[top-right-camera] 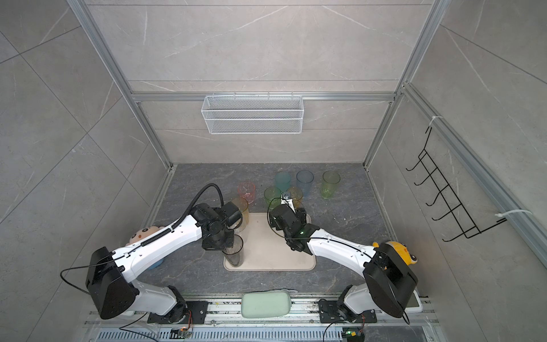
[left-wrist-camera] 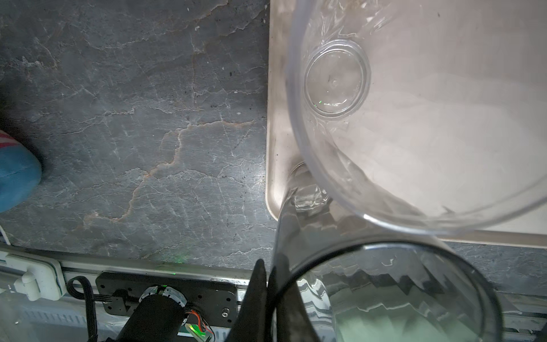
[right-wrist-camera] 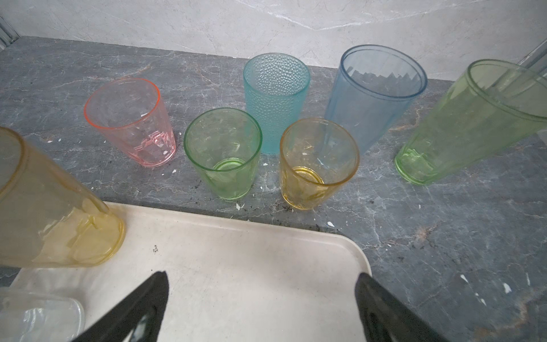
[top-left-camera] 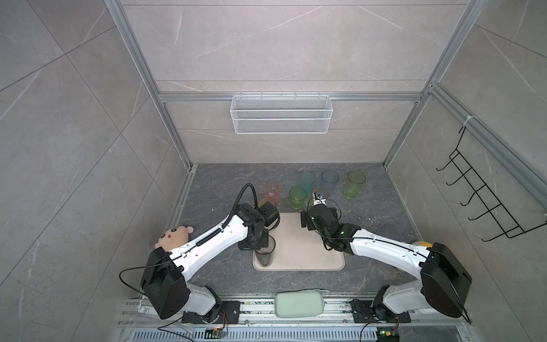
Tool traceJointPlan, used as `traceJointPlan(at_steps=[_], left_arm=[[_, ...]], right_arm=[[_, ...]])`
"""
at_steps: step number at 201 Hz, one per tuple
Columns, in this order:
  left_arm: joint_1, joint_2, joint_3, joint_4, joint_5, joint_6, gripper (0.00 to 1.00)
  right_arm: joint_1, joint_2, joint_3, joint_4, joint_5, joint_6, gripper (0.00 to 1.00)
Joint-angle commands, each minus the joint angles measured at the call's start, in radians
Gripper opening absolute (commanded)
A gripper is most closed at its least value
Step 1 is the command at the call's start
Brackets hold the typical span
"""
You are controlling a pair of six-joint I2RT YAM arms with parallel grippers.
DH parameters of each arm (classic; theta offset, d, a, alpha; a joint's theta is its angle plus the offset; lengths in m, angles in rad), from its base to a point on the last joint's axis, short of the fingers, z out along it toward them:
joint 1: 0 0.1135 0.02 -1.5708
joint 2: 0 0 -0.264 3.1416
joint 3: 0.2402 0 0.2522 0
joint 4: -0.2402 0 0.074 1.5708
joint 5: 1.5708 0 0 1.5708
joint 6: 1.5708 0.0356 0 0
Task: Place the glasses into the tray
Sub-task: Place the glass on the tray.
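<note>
The cream tray [top-left-camera: 307,251] lies mid-table. My left gripper [left-wrist-camera: 268,279] is shut on the rim of a tall smoky grey glass [top-left-camera: 265,251] that stands upright at the tray's near left corner. A clear glass [left-wrist-camera: 337,80] stands in the tray just behind it, and a tall amber glass [right-wrist-camera: 53,207] is at the far left corner. My right gripper [right-wrist-camera: 262,284] hangs open over the tray's far right part. Beyond it on the table stand pink [right-wrist-camera: 130,121], short green [right-wrist-camera: 222,151], teal [right-wrist-camera: 276,97], short amber [right-wrist-camera: 318,163], pale blue [right-wrist-camera: 376,94] and tall green [right-wrist-camera: 473,118] glasses.
A white wire basket [top-left-camera: 281,114] hangs on the back wall and a black hook rack [top-left-camera: 485,201] on the right wall. A plush toy [top-left-camera: 173,237] lies by the left arm, a yellow toy [top-right-camera: 399,250] by the right arm. A green pad [top-left-camera: 299,303] sits at the front edge.
</note>
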Motion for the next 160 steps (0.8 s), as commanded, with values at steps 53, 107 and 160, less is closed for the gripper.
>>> traceJointPlan(at_steps=[53,107,160], left_arm=[[0.003,-0.03,-0.005,0.017,0.004,-0.003,0.0],[0.003,-0.013,0.008,-0.015,-0.02,-0.001,0.0],[0.003,-0.009,0.02,-0.006,-0.008,0.004,0.15]], right_arm=[[-0.004,0.024,0.043,-0.02,0.008,-0.017,1.0],[-0.004,0.026,0.044,-0.019,0.005,-0.017,1.0],[-0.004,0.027,0.044,-0.02,0.003,-0.017,1.0]])
